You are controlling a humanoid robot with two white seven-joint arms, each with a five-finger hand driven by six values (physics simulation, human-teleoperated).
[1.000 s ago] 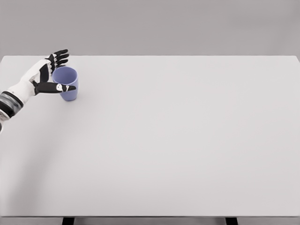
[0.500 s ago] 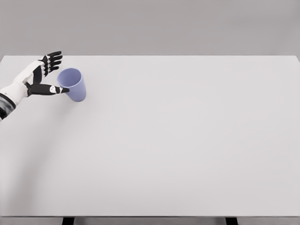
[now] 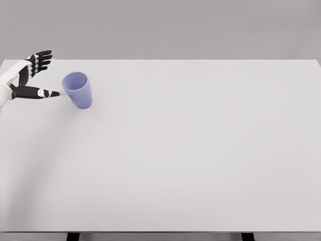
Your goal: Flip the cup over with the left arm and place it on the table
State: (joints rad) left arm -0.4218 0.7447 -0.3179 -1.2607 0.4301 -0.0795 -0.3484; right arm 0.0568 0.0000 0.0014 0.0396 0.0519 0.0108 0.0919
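Observation:
A lilac-blue cup (image 3: 78, 89) stands on the white table (image 3: 190, 150) at the far left, mouth up and leaning a little to the left. My left hand (image 3: 44, 74) is at the picture's left edge, just left of the cup, open with fingers spread. Its thumb tip reaches close to the cup's rim; the other fingers point up and away. Nothing is in the hand. The right arm is out of view.
The table's far edge runs just behind the hand and cup. A plain grey wall fills the background. Two dark table legs show at the bottom edge.
The left hand has drawn back to the left, away from the cup, and let it go. The cup shifted slightly right and now stands free, leaning left.

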